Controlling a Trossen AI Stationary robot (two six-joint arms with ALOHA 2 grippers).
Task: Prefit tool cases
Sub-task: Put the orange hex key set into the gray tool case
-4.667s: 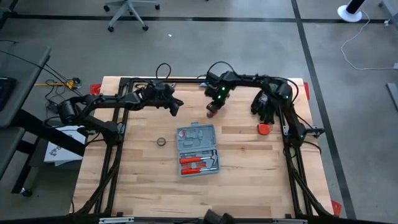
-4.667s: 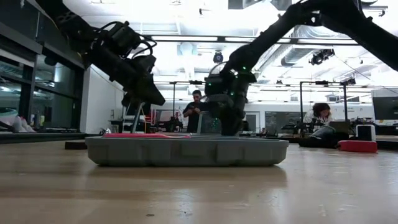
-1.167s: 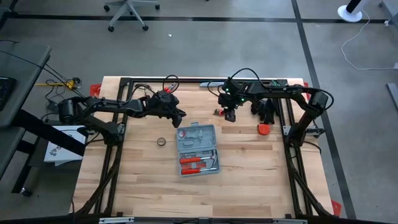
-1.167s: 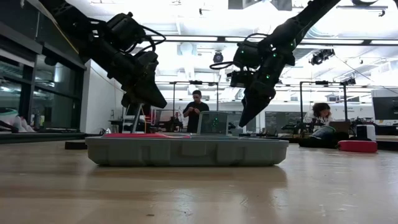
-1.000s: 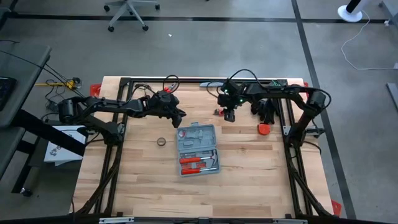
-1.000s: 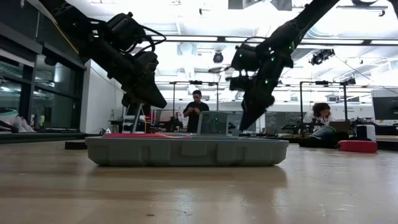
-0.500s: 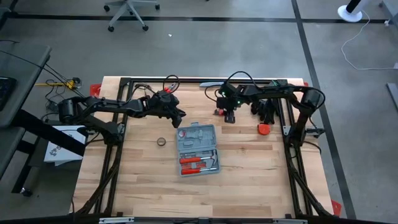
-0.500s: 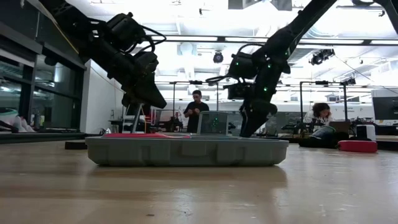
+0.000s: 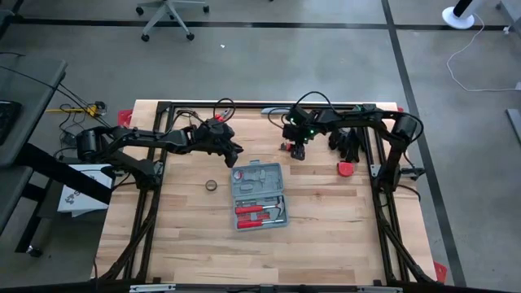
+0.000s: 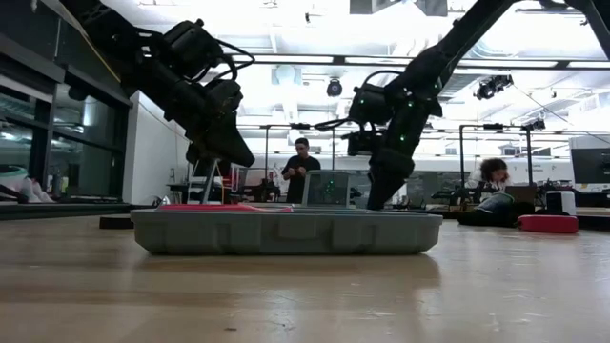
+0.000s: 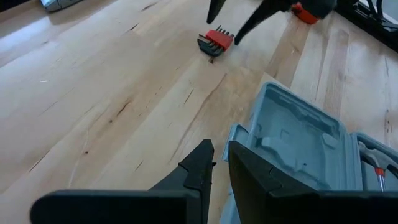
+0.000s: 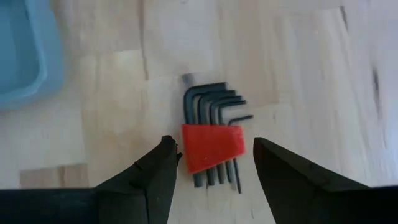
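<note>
Beyond the open tool case (image 9: 259,195) at mid-table, my right gripper (image 12: 214,155) has opened since earlier, jaws spread astride the red-holdered hex keys (image 12: 213,147); my left gripper (image 11: 219,163) hovers narrowly parted, empty.

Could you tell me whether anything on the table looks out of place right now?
Yes: a hex key set in a red holder lies loose on the wood beyond the open tool case, between the open right gripper fingers. A small ring also sits beside the case.

Two black jointed arms trail looped black cables; the right arm (image 9: 350,122) shows green lights.
</note>
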